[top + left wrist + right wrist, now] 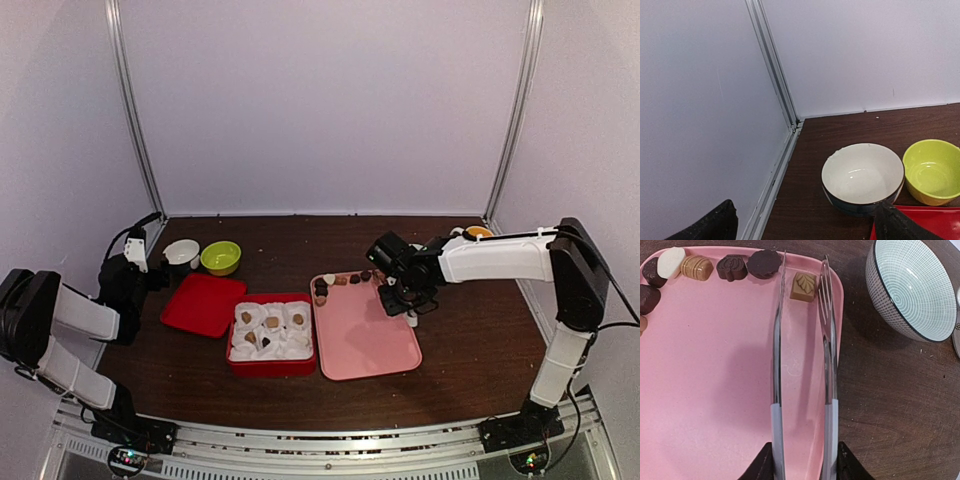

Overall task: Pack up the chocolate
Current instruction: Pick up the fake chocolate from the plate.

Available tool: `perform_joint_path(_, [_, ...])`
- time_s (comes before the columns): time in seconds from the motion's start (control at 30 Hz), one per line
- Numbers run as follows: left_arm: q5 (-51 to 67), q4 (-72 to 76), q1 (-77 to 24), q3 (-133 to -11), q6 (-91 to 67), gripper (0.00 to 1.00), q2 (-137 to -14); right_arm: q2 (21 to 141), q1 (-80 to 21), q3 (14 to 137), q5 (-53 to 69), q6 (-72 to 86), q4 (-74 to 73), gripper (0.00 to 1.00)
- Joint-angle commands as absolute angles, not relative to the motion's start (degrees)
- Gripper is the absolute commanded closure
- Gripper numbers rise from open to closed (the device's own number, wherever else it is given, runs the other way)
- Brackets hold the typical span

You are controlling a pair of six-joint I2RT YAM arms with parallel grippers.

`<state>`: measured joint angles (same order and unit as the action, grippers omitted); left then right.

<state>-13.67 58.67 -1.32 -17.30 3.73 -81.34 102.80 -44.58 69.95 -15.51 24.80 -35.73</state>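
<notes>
Right wrist: right claw (805, 467), half-closed, clamps the tongs (776, 365); eight chocolates (731, 267) on one tray (715, 390); left claw (802, 222) gapes wide.

chocolate (732, 267) | brown, dark, cream pieces — row along pink tray (715, 390) edge

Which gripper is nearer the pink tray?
Right. The right gripper is above the pink tray's far right corner, holding tongs over it. The left gripper is far off to the tray's left, by the white bowl.
</notes>
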Motion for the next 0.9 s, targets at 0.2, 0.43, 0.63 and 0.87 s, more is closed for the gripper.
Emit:
perform_joint_path(0.2, [-13.11, 61.71, -1.04, -17.23, 3.25, 0.02, -81.82, 103.53, -44.12, 71.52, -17.15, 24.35, -35.66, 0.66])
perform_joint_path(0.43, [-13.13, 61.74, -0.97, -17.27, 3.25, 0.02, -81.80, 103.30, -44.03, 71.83, -17.38, 24.24, -35.95, 0.74])
perform_joint_path(0.63, [-13.09, 61.73, -1.04, -17.30, 3.25, 0.02, -81.83, 101.06, -44.04, 71.63, -17.60, 24.35, -36.39, 0.75])
perform_joint_path(0.87, [-13.11, 61.73, -0.99, -17.24, 3.25, 0.02, -81.83, 96.92, -44.41, 71.13, -17.73, 23.96, -37.79, 0.75])
